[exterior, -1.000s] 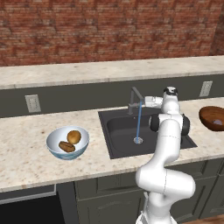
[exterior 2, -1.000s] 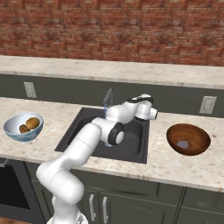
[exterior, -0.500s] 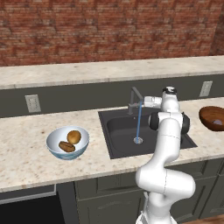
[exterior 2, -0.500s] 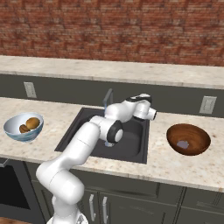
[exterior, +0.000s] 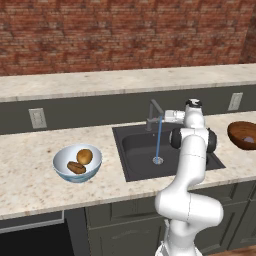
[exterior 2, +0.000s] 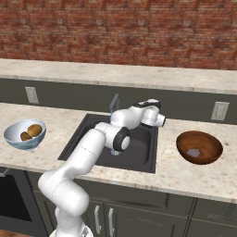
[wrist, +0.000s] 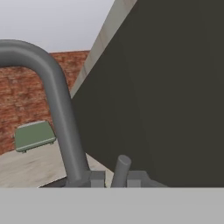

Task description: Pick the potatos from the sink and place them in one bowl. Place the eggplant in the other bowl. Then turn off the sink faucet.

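Note:
The pale blue-white bowl sits on the left counter with both potatoes in it. On the right, the dark brown bowl holds the grey eggplant. The faucet stands behind the sink, and a thin blue stream of water runs to the drain. My gripper is partly open and level with the spout, just right of it. In the hand view a short grey handle rises close beside the post. I cannot tell whether I touch it.
Grey wall outlets sit on the dark backsplash, with a brick wall above. My arm rises in front of the sink's right half. A green plate shows on the counter behind the spout.
The gripper's fingers are still apart. The arm has stayed almost still beside the faucet, and the water runs as before.

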